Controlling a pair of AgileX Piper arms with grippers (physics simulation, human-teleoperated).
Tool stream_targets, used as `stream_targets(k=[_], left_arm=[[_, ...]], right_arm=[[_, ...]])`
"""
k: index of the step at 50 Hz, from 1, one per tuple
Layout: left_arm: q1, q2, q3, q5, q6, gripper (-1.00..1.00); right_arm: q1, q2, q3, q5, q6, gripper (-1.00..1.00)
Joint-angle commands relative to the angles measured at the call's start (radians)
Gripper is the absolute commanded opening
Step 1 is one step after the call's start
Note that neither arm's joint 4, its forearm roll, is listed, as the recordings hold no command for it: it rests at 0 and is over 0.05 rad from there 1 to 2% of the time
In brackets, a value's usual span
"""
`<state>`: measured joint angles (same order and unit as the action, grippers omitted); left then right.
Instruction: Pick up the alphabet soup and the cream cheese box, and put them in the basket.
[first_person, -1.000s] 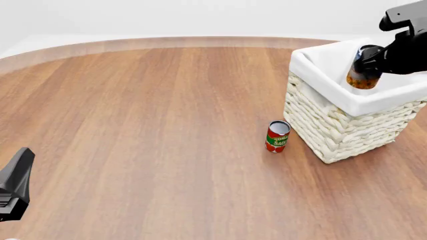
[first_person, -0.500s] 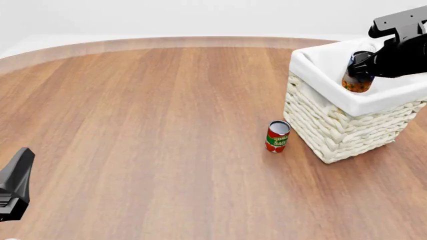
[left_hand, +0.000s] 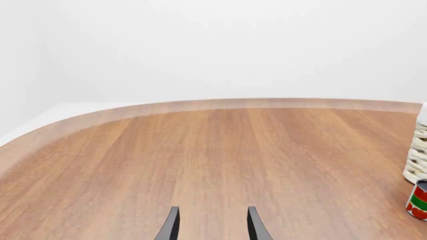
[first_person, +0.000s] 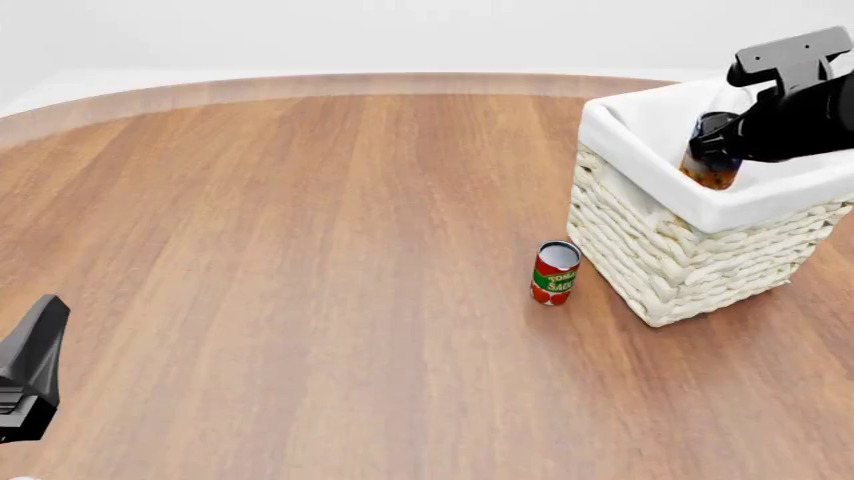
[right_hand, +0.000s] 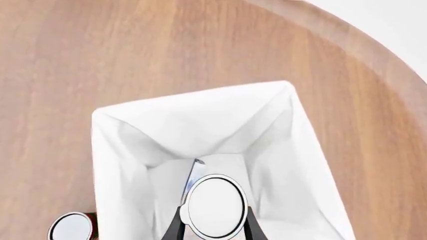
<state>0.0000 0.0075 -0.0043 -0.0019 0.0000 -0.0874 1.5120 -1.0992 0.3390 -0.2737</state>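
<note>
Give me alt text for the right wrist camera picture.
The right gripper holds the alphabet soup by its sides, silver top facing the camera, above the basket and its white liner. A smaller can stands on the wooden table outside the basket.

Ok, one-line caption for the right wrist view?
Right gripper holds the soup can over the open basket; red can outside.

Right arm reaches in from right, high up, wrist bent down. Right gripper (first_person: 710, 150) points down, fingers (right_hand: 175, 226) squeezed on both sides of alphabet soup (right_hand: 215, 205). Left gripper (left_hand: 212, 225) low near left edge, fingers apart, holding nothing.
</note>
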Motion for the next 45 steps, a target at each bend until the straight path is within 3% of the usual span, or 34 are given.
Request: stream_targets(k=[1,6,7,24,45], left_arm=[[0.0,0.0,0.0,0.0,0.0,1.0],[0.0,0.0,0.0,0.0,0.0,1.0],[0.0,0.0,0.0,0.0,0.0,1.0],[0.0,0.0,0.0,0.0,0.0,1.0],[0.0,0.0,0.0,0.0,0.0,1.0]], right_arm=[[-0.008,0.014,-0.006,-0.01,0.021,-1.0],[-0.012,0.014,-0.002,-0.012,0.019,-1.0],[-0.027,0.02,-0.008,-0.013,0.011,1.0],[-0.015,-0.007,0.032,-0.026,0.022,1.0],[-0.004,-0.145,0.075,0.042,0.039,1.0]])
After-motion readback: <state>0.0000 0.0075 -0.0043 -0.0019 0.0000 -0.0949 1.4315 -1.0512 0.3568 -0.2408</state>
